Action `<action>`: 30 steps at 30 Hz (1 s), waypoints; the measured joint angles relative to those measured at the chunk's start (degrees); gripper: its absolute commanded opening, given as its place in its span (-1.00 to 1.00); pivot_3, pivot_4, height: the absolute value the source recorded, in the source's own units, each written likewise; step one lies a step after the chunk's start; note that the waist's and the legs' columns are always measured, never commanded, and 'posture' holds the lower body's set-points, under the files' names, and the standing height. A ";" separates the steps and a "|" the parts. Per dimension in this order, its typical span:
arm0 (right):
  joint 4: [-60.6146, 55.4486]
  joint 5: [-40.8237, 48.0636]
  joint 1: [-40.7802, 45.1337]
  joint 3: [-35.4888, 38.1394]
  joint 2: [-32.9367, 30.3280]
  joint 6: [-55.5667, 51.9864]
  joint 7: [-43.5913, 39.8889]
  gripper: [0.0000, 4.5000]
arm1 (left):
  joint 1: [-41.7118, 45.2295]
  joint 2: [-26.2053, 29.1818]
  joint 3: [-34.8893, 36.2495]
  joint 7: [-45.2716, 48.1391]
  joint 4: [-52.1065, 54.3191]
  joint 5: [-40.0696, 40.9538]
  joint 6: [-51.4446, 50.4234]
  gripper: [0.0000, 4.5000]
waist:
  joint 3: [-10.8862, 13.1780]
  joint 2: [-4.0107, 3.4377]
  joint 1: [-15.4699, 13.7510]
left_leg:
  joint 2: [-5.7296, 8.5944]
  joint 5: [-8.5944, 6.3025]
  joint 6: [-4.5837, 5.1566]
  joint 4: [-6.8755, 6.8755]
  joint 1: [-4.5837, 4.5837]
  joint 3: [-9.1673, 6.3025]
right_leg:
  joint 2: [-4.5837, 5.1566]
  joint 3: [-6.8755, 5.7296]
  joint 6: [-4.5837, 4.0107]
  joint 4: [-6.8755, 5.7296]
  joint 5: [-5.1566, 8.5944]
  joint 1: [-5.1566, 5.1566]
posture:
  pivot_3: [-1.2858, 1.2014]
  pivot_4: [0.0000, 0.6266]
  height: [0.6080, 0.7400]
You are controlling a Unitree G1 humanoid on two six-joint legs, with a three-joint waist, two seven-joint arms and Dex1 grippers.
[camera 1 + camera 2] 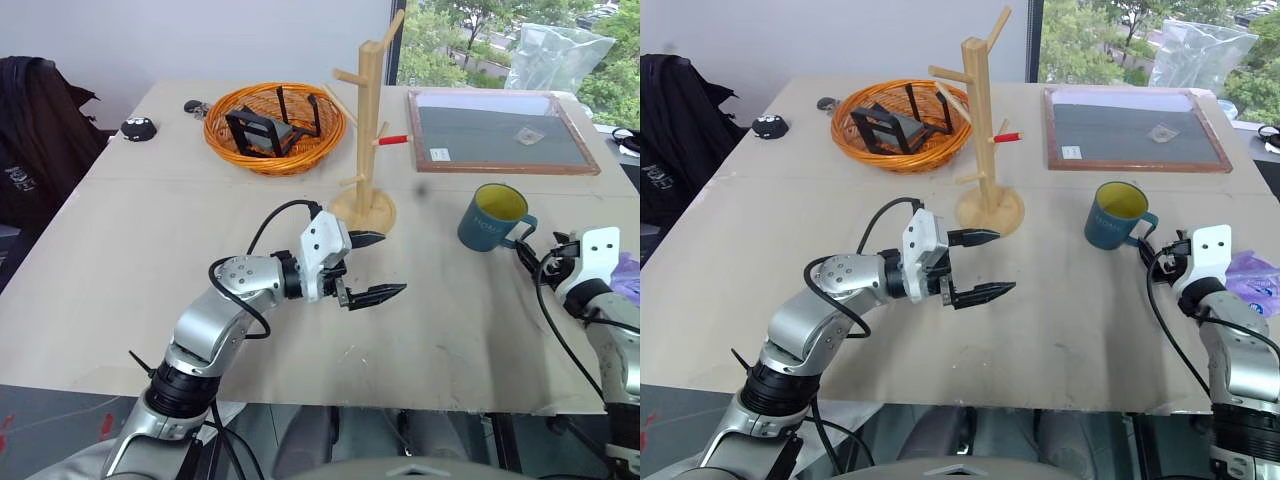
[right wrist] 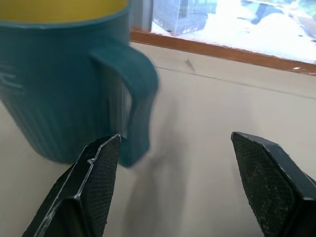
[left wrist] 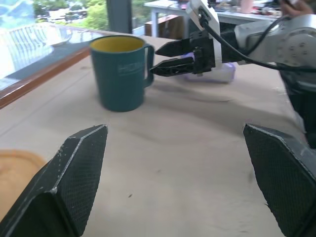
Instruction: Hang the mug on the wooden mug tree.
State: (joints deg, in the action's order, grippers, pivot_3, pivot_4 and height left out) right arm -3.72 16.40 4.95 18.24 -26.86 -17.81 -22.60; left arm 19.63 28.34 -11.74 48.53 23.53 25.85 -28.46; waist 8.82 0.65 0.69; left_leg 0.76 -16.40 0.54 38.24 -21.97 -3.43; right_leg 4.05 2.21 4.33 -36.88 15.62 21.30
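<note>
The mug [image 1: 492, 217] is glazed ceramic, smooth with a soft sheen, teal outside and yellow inside. The wooden mug tree [image 1: 368, 130] is pale, bare wood with a smooth matt finish, one peg tipped in red. The tabletop [image 1: 120, 250] is a pale matt board, lightly scuffed and speckled. The orange basket [image 1: 272, 150] is woven wicker, ribbed and slightly shiny. The left tool [image 1: 367, 268] has black fingers [image 3: 74, 173] with a finely textured, matt, rubbery face; the right tool [image 2: 173, 182] has the same. A wood-framed tray [image 1: 500, 130] holds a dull grey surface.
</note>
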 measured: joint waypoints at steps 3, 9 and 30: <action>1.24 -0.25 0.63 -0.31 0.23 0.48 0.10 0.60 | -0.61 0.01 -0.02 -0.73 -0.05 -1.16 0.17 1.00 | 0.00 0.00 0.03 | 0.01 0.01 -0.03 0.00 0.00 0.02 | 0.00 0.01 0.00 0.01 0.00 0.00 | 0.03 -0.52 0.95; 4.22 -1.76 2.94 -1.37 0.97 1.38 1.21 0.60 | -0.67 -0.58 -0.05 -1.29 -0.08 -2.13 0.70 1.00 | 0.00 0.00 0.12 | 0.00 0.01 -0.01 0.00 0.02 0.03 | -0.01 0.02 0.00 -0.03 0.00 0.01 | 0.03 -0.52 0.95; 5.15 2.14 9.51 -4.84 -3.07 -2.42 -8.03 -0.98 | 0.03 -2.05 3.64 -5.16 0.40 -1.44 -0.78 1.00 | 0.07 -0.11 0.22 | 0.01 0.01 -0.02 0.03 -0.08 0.11 | 0.01 0.12 0.01 -0.07 -0.01 0.15 | 0.03 -0.52 0.95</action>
State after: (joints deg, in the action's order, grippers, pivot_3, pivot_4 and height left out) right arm 1.43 18.54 14.46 13.39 -29.93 -20.22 -30.63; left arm 19.67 26.29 -8.10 43.37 23.93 24.42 -29.25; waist 8.90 0.54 0.91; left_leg 0.76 -16.39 0.52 38.28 -22.05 -3.32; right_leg 4.06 2.34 4.34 -36.95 15.61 21.45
